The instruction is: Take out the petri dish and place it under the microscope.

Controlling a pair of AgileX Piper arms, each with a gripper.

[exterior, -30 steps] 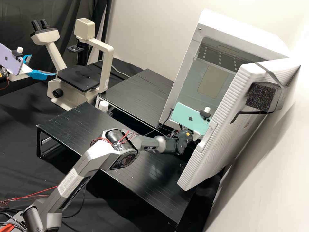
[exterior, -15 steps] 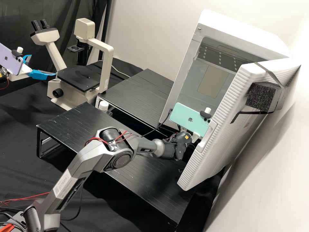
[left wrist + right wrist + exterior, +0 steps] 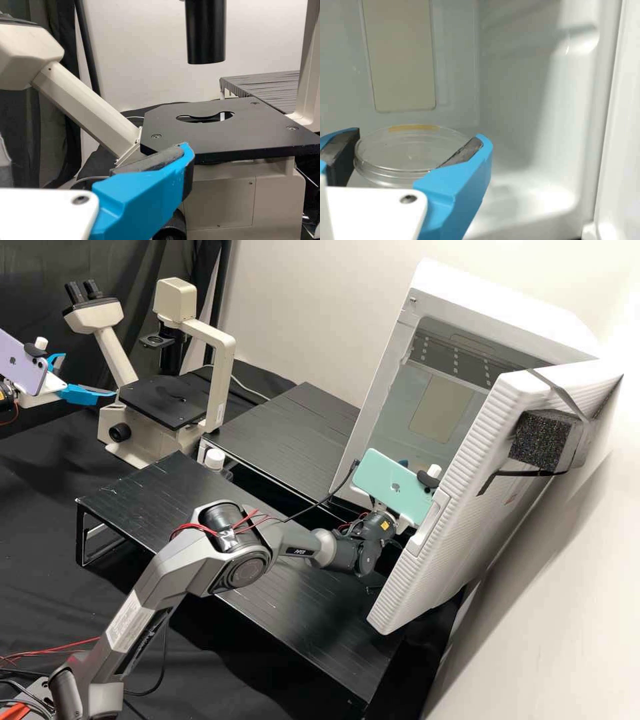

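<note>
In the high view, my left gripper (image 3: 89,376) stands open beside the microscope (image 3: 217,373), left of its black stage (image 3: 163,402). One blue finger of my left gripper shows before the stage (image 3: 230,131) in the left wrist view. My right gripper (image 3: 402,525), mostly hidden behind a mint-green phone, is at the white incubator's (image 3: 381,383) open front. In the right wrist view, my right gripper (image 3: 419,139) is shut on a clear round petri dish (image 3: 395,156), its fingers on opposite sides of the rim. The dish looks level, inside the incubator.
The incubator's ribbed door (image 3: 460,507) stands open close to the right arm's wrist. Low black platforms (image 3: 280,433) lie between microscope and incubator. A clear bottle with a white cap (image 3: 215,459) stands by the nearer platform. The microscope's black tube (image 3: 206,32) hangs over the stage.
The right arm's elbow has drawn back toward the lower left, and its wrist has shifted slightly left, with the phone tilting a little. The left arm has stayed still.
</note>
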